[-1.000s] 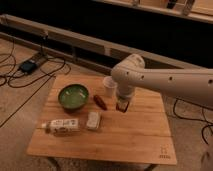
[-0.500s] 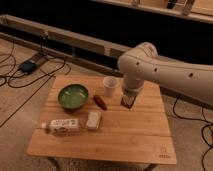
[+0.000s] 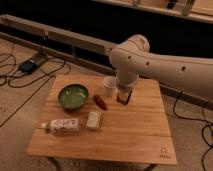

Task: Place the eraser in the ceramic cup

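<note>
The white ceramic cup (image 3: 109,86) stands upright on the wooden table (image 3: 135,132), near its far edge. My gripper (image 3: 124,97) points down just right of the cup, high over the table top. A dark patch shows at the gripper's tip; I cannot tell whether it is the black eraser. No black block lies in the open on the table. The arm's large white link (image 3: 131,59) hangs over the cup and hides the table behind it.
A green bowl (image 3: 73,96) stands left of the cup. A red oblong item (image 3: 100,102) lies between bowl and gripper. A white rectangular block (image 3: 93,120) and a lying bottle (image 3: 60,125) are at the front left. Cables (image 3: 30,65) run over the floor at left.
The arm's upper link swung right and then back towards the cup. The gripper rose beside the cup. The things on the table have not moved.
</note>
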You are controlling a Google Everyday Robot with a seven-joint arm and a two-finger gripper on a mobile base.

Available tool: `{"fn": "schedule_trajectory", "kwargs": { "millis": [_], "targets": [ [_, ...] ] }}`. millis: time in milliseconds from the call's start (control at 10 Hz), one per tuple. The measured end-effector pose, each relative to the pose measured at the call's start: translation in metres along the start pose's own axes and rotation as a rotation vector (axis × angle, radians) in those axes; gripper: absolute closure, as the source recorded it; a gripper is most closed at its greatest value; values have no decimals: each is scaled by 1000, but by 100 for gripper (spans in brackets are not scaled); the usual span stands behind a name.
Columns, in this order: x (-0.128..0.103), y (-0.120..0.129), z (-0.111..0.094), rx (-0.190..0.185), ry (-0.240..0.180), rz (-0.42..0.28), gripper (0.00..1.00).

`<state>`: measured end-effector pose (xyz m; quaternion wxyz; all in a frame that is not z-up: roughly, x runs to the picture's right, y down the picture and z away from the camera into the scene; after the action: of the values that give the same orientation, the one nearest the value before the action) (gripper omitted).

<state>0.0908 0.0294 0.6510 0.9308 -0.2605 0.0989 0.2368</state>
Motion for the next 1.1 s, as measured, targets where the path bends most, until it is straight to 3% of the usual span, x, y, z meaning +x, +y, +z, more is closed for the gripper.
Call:
{"fn": "schedule_trajectory", "kwargs": {
  "millis": [800, 1100],
  "targets": [
    [-25, -25, -39, 1, 20, 4, 100],
    [-30, -39, -54, -2, -3, 15, 100]
  ]
}}
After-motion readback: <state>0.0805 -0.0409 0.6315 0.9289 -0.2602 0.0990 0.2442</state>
